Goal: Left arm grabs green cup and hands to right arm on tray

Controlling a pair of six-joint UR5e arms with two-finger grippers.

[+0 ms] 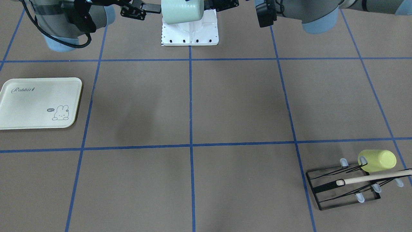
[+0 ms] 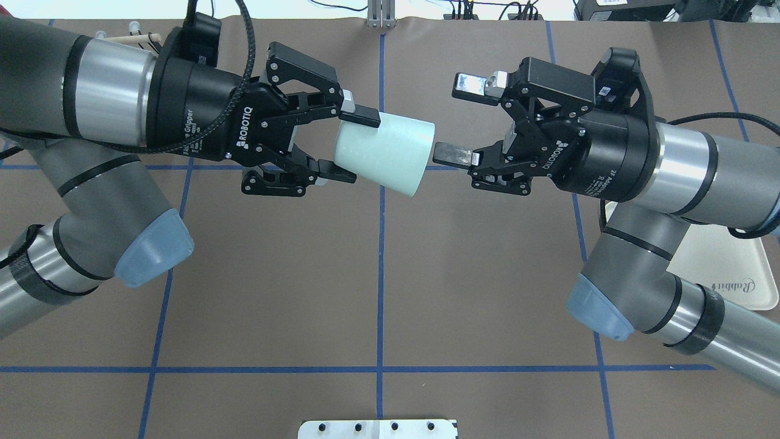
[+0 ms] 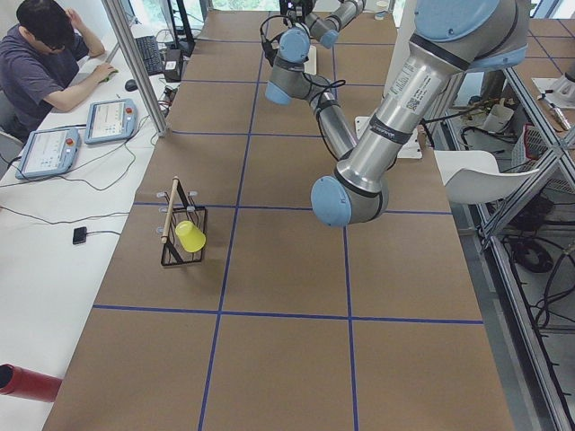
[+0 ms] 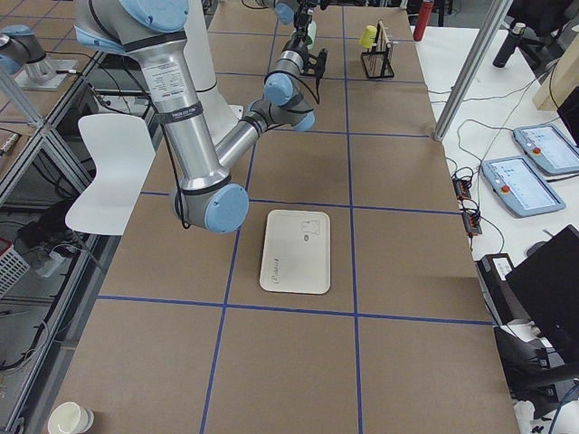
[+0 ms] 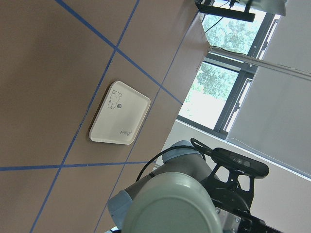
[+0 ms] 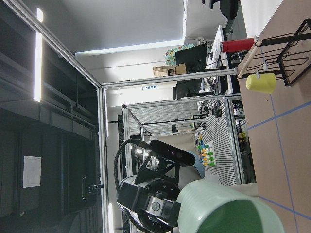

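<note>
**Overhead exterior.** The left gripper (image 2: 354,148) is clamped on the base end of a small pale mint-green plastic tumbler (image 2: 387,155), one black finger on each side. It holds the tumbler on its side in the air, mouth turned toward the right gripper (image 2: 457,119). That gripper's jaws are spread wide and hold nothing. Its lower fingertip sits just beside the tumbler's rim; I cannot tell whether they touch. A flat cream rectangular tray (image 2: 725,268) with "Rabbit" script lies partly under the right arm (image 2: 634,262). The tumbler hangs well apart from the tray, to the robot's left of it.

**Exterior front-facing.** The tumbler shows at the top edge, over a white metal base plate (image 1: 190,33). The tray lies on the brown taped table, well apart from it. At the table end far from the tray stands a black wire rack (image 1: 325,187). It carries a yellow-green plastic cup (image 1: 378,160) lying on its side and a pale wooden rod (image 1: 373,177).

**Exterior left.** The rack and yellow-green cup are plain to see; the grippers are too small to judge.

**Exterior right.** The tray lies flat near the right arm's elbow, and the tumbler is a small shape in the air far beyond it.

**Left wrist-mounted.** The tumbler's round base fills the bottom, with the tray on the table beyond.

**Right wrist-mounted.** The tumbler's open mouth faces the lens at the bottom. The rack and yellow-green cup stand beyond it.
</note>
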